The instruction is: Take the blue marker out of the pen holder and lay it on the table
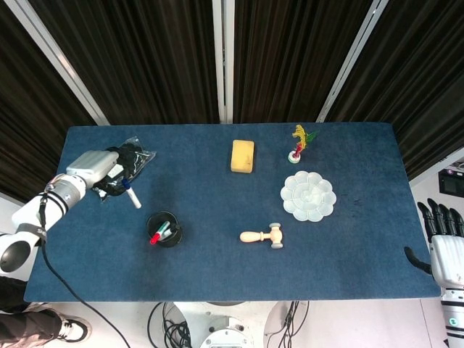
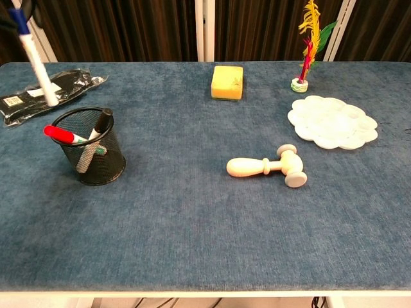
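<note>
My left hand (image 1: 109, 177) holds the blue marker (image 1: 132, 196) in the air over the table's left side, up and left of the pen holder (image 1: 164, 229). In the chest view the marker (image 2: 37, 61) hangs tilted, blue cap up, white body down, at the far left; the hand itself is mostly cut off there. The black mesh pen holder (image 2: 93, 157) stands upright with a red marker (image 2: 61, 135) and a black one inside. My right hand (image 1: 442, 243) hangs off the table's right edge, fingers apart, holding nothing.
A black plastic packet (image 1: 119, 163) lies under my left hand at the back left. A yellow sponge (image 1: 243, 156), a feathered shuttlecock (image 1: 299, 143), a white flower-shaped palette (image 1: 308, 196) and a wooden mallet (image 1: 262, 236) lie across the middle and right.
</note>
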`<state>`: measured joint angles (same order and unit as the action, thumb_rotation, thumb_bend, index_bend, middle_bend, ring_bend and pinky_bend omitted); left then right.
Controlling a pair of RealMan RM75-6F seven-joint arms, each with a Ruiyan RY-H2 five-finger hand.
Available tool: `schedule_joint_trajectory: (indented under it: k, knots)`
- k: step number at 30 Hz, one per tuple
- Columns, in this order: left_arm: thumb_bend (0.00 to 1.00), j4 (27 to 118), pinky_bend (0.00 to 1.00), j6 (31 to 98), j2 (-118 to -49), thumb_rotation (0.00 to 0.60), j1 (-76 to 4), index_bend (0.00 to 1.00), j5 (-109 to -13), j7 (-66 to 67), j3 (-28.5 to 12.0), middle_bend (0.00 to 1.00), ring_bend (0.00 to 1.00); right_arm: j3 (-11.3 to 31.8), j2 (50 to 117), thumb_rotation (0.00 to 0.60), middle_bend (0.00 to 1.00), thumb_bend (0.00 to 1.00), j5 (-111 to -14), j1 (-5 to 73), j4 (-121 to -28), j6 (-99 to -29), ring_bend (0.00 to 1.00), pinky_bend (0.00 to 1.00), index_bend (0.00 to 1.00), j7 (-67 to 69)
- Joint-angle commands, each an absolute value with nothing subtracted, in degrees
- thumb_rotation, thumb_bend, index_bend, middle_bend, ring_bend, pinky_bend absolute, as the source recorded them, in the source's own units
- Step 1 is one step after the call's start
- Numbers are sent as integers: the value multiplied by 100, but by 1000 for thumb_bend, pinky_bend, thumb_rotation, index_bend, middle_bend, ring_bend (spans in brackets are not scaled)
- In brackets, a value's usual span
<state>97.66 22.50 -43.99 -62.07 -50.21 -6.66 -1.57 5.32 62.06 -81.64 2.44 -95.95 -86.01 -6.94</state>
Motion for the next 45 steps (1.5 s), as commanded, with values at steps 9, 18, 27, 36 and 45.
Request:
schedule_joint_trajectory:
  k: [9, 18, 27, 36, 45]
  knots:
    - [329, 8968, 195, 2569, -5499, 600, -6651, 588, -4130, 581, 891, 282, 77, 532, 6239, 600, 0, 181, -8107, 254, -9598, -8564, 0, 0, 0, -805]
    - [299, 8903, 199, 3273, -6167, 600, -6589, 371, -3707, 962, 864, 263, 78, 519, 6226, 600, 0, 181, -8107, 254, -9597, -8536, 0, 0, 0, -768]
    - [180, 8987, 211, 4233, -6310, 600, -5777, 15, -4947, 187, 180, 194, 78, 529, 6229, 600, 0, 181, -8081, 275, -9558, -8486, 0, 0, 0, -710]
    - [171, 9476, 210, 7368, -6326, 600, -4045, 97, -7211, -303, 130, 183, 78, 503, 6330, 600, 0, 181, -8107, 299, -9386, -8434, 0, 0, 0, -635]
    - [241, 8349, 185, 9459, -6933, 600, -2078, 83, -8045, -163, 765, 136, 57, 336, 6473, 600, 0, 181, -8279, 330, -9016, -8271, 0, 0, 0, -452]
